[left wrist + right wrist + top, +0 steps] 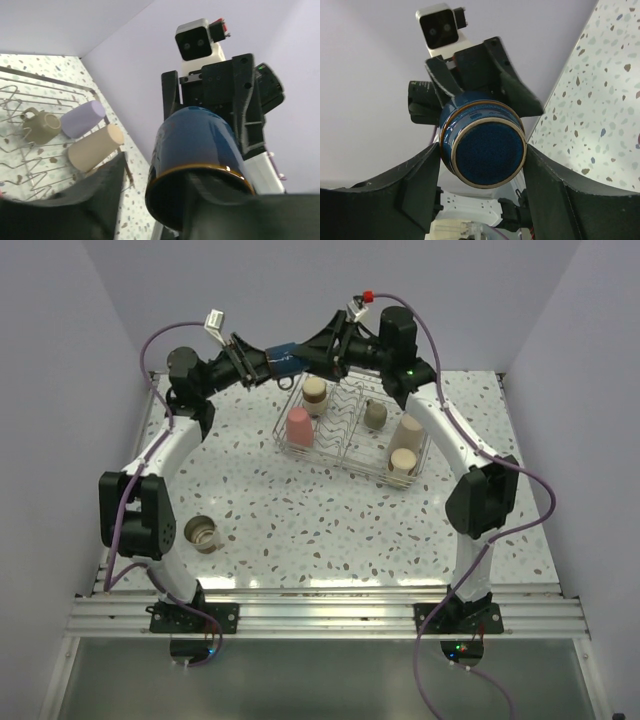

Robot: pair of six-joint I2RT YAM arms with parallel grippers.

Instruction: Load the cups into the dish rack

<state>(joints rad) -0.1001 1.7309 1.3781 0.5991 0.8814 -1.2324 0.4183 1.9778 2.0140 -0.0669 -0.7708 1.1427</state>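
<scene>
A dark blue glazed cup (pixel 286 360) hangs in the air between my two grippers, above the far left corner of the dish rack (pixel 350 462). My right gripper (pixel 308 355) is shut on the cup's base end, with its fingers against both sides of the cup (pixel 482 150). My left gripper (pixel 262 366) is open. One of its fingers (pixel 215 195) sits inside the cup's mouth (pixel 195 145) and the other stands apart from the wall. The rack holds a pink cup (pixel 299 425), beige cups (pixel 315 392), a grey mug (pixel 375 415) and a lavender cup (pixel 82 118).
A grey-beige cup (pixel 203 533) stands upright on the speckled table (pixel 300 520) at the near left, beside the left arm. Lilac walls close in behind and on both sides. The rack's divider prongs (pixel 30 175) show under the right wrist.
</scene>
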